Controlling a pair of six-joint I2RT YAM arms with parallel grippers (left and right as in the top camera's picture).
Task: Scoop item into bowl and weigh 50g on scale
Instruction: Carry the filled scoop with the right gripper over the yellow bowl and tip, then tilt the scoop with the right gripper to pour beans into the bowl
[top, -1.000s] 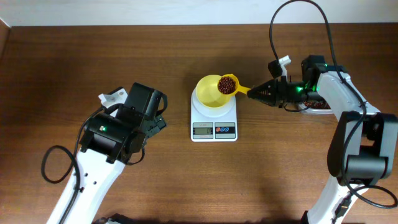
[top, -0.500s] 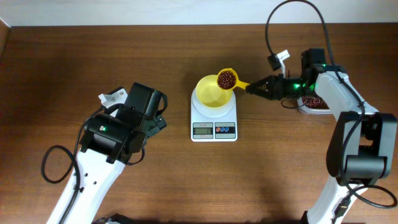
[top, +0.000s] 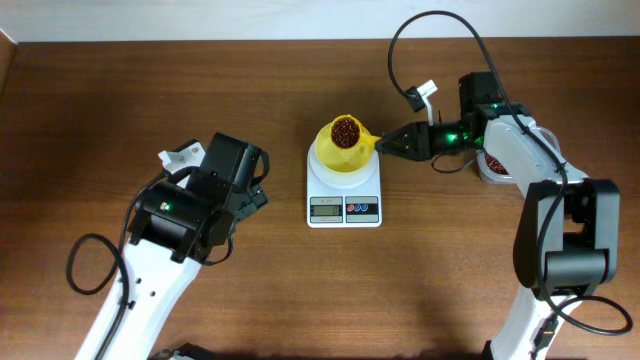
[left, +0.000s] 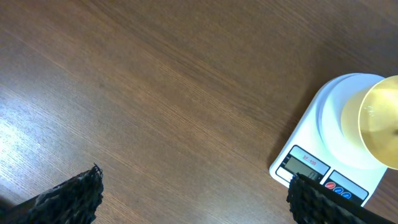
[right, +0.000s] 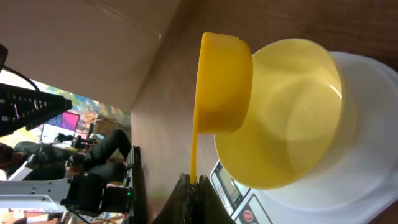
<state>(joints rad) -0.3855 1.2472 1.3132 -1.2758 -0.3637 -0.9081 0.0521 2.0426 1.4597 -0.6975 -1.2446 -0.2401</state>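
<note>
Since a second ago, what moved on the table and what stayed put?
The right fingers, still holding the scoop full of beans, slid it left, from the right edge of the bowl to over its middle. The beans are still in the scoop. The bowl, the scale and the left arm stayed put.

Beans (top: 346, 130) dark red-brown, scoop (right: 222, 84) and bowl (right: 298, 118) bright yellow, scale (left: 323, 134) white with red/blue buttons (top: 364, 209), table (left: 155, 93) brown wood grain.

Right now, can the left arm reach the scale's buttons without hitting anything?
Probably yes. Only bare table lies between the left fingers and the scale; its buttons face front, while the scoop hangs over the bowl behind them.
</note>
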